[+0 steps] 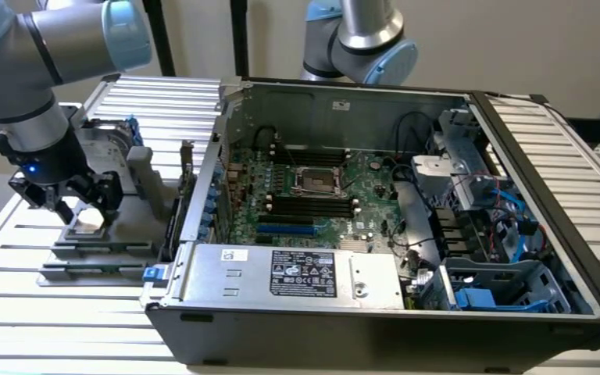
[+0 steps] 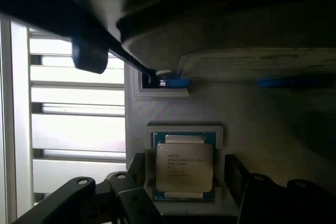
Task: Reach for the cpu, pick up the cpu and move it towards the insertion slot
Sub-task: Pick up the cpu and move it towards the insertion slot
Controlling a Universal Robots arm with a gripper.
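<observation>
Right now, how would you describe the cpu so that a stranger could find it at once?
Find the open computer case; at the exterior view's left of it lies a grey holder. The cpu lies flat in its recess, under the open gripper: a small silver square with a green rim.

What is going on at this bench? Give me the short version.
A robot arm is working on the cpu, which lies flat in a grey holder on the slatted table, beside the open computer case. The gripper is low over the holder, jaws open with one on each side of the chip, not closed on it. The insertion slot is inside the case, to the exterior view's right of the gripper.
</observation>
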